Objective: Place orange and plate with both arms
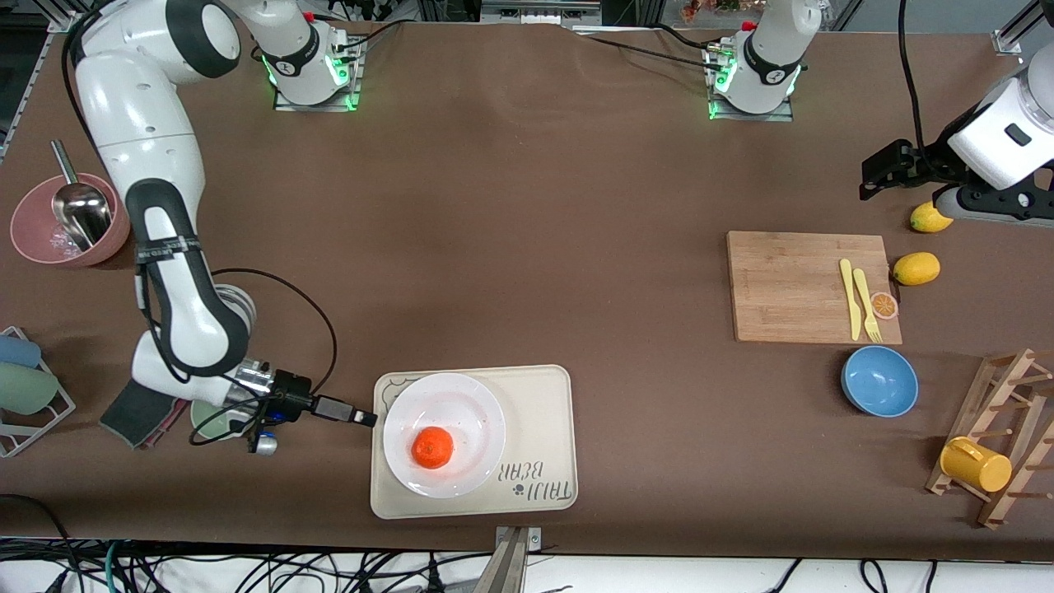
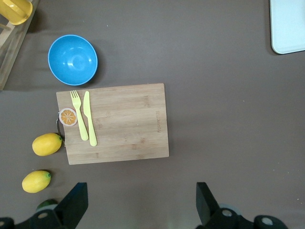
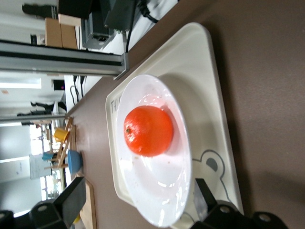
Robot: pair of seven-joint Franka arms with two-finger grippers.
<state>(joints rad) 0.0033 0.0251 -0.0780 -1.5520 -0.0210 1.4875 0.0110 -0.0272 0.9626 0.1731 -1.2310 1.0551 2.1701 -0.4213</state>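
Looks all but done: orange on plate atop tray, lower centre of the front view, right gripper spread open at the rim, left gripper open, waiting upper right.

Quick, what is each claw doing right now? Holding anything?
Left gripper: open, empty, over the table by the lemons.
Right gripper: open, holding nothing, at the plate rim.

- A brown cloth is covering the worktop edge to edge.
- Cables are lying tangled along the white tabletop by its near edge.
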